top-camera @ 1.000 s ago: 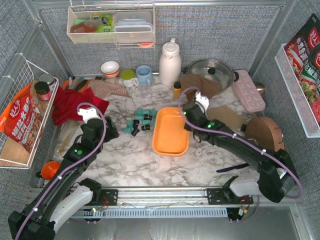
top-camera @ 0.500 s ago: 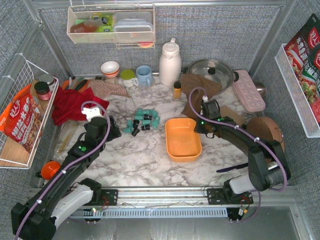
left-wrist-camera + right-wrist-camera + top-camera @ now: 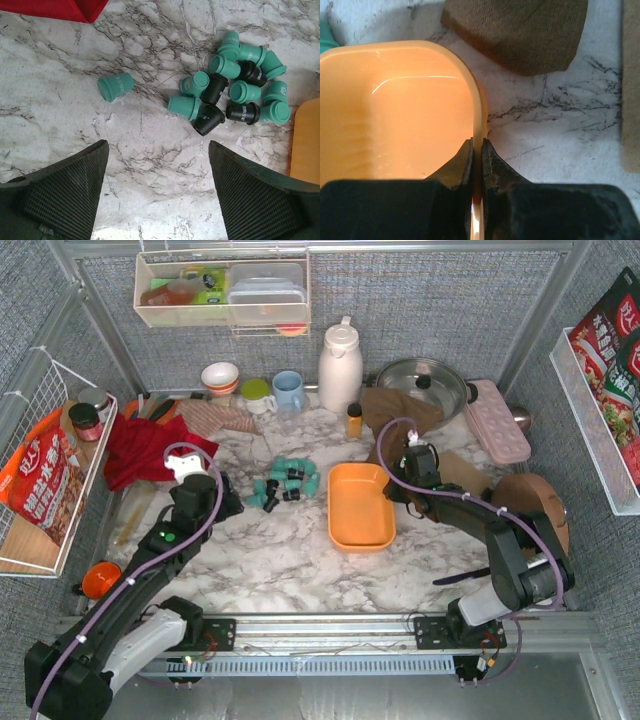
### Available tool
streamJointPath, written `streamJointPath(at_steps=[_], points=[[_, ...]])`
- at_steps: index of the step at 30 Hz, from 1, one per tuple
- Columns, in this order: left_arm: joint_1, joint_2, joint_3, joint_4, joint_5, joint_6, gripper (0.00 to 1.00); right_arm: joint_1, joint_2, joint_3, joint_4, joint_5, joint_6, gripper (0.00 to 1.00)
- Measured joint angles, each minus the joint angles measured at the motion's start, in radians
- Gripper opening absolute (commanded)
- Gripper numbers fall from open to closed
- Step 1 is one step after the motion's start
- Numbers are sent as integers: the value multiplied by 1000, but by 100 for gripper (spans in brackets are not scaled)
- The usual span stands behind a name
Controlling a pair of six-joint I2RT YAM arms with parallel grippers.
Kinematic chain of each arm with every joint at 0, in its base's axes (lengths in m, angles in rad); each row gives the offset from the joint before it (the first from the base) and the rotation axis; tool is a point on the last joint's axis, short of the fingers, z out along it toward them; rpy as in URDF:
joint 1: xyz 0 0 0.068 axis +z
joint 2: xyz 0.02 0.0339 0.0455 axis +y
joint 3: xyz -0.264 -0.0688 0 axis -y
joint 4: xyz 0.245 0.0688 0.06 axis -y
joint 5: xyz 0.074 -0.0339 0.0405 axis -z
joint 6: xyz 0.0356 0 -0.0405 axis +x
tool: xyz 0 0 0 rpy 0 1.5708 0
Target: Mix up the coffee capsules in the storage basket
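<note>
Marble tabletop (image 3: 290, 560); coffee capsules (image 3: 235, 95) piled ahead of wide-open left tool (image 3: 157, 146).
Empty storage basket (image 3: 410, 110) pinched at rim by right tool (image 3: 476, 150); loading capsules likely next.

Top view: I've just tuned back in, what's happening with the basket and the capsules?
The right gripper is shut on the rim of the orange basket, which is empty. The capsules lie in a heap on the table to the basket's left, with one teal capsule apart from the rest. The left gripper hangs open above the table near them, holding nothing.
</note>
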Motion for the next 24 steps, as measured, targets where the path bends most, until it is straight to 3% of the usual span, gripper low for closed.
streamJointPath(at_steps=[11, 18, 24], points=[[0, 18, 0, 8, 0, 0, 89, -3, 55, 52, 17, 35, 29, 14], [0, 26, 0, 13, 1, 0, 89, -3, 41, 75, -5, 23, 28, 56], [0, 43, -1, 18, 5, 0, 83, -3, -41, 130, -105, 37, -28, 66]])
